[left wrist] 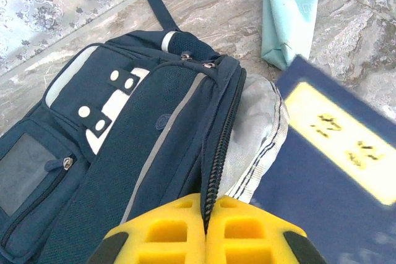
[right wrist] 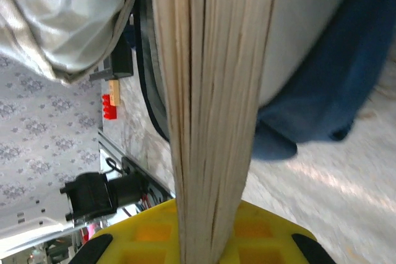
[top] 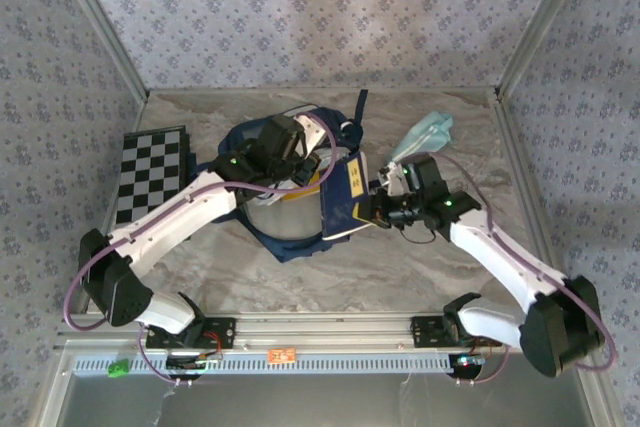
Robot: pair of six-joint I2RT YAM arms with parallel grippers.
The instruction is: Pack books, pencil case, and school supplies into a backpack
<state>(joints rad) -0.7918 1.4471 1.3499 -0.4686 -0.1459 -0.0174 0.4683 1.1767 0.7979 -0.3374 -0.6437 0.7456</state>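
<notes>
Grip check first: left gripper is clenched on the zip edge of the backpack, fingers pressed together over the teeth and holding the mouth up so the grey lining shows. Right gripper is clamped on the page edge of the navy book, which stands on edge between the yellow pads. From above, the backpack sits mid-table, and the navy book with its yellow label is at the right side of the opening, leaning against the rim, apparently part way in. Right gripper is just right of it and left gripper is on the far rim. Pencil case lies on the table to the far right, apart from the bag and not yet packed. Checkered board is off to the left, no part of the job. Hazards, as judged from here: the left pinch is narrow and on slippery zip tape, so a tug from the entering book could pull the edge free and let the mouth collapse over the opening. The book's leading corner could catch the loose lining fold and push it inward instead of sliding past. The soft bag is not anchored, so a sideways shove might skid it leftward. The thin book, gripped at one edge, could pivot or fan its pages if it meets resistance.
</notes>
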